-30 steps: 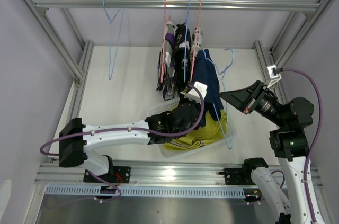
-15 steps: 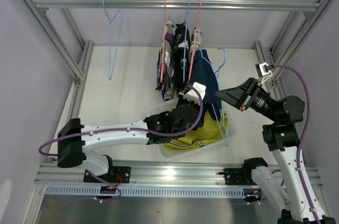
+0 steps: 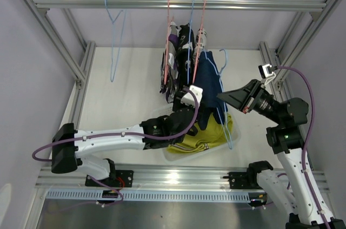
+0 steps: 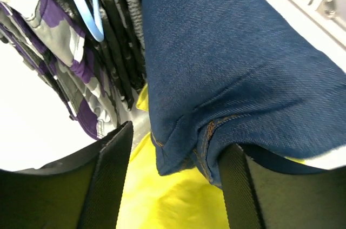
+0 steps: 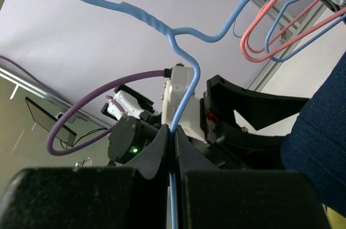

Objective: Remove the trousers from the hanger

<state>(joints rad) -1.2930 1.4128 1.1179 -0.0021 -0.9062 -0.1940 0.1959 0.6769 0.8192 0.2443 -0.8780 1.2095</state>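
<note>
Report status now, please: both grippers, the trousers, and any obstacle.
Left gripper open, end of navy trousers between its fingers. Right gripper shut on blue hanger. Yellow trousers below; patterned trousers hang close beside.

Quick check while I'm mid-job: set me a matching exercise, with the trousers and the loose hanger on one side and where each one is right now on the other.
Things:
1. yellow trousers
2. navy trousers
3. purple patterned trousers
4. blue hanger with the twisted neck

Places:
A. pinched in the shut right gripper
B. hanging from the rail
C. lying in the clear bin
D. hanging just ahead of the open left gripper

Pairs: 1-C, 2-D, 3-B, 4-A.
</note>
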